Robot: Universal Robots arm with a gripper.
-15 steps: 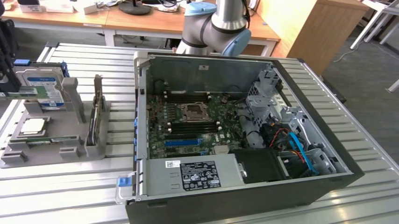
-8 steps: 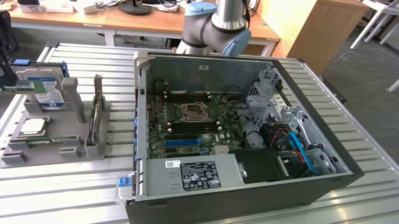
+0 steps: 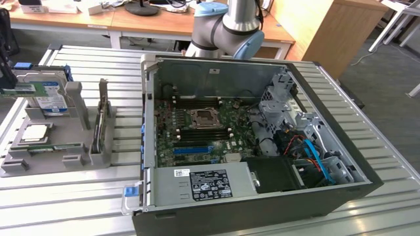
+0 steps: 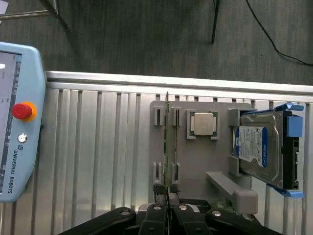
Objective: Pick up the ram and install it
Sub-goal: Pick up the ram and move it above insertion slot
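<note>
At the exterior view's far left edge, the ram hangs level in front of the blue-labelled hard drive, pinched edge-on between the closed gripper fingers. Teach pendant lettering: "UNIVERSAL ROBOTS".

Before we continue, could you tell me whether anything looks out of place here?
Nothing stands out. The end effector grips the memory stick straight, and the hard drive and processor sit in their holder.

Bright, even light, soft faint shadows
</note>
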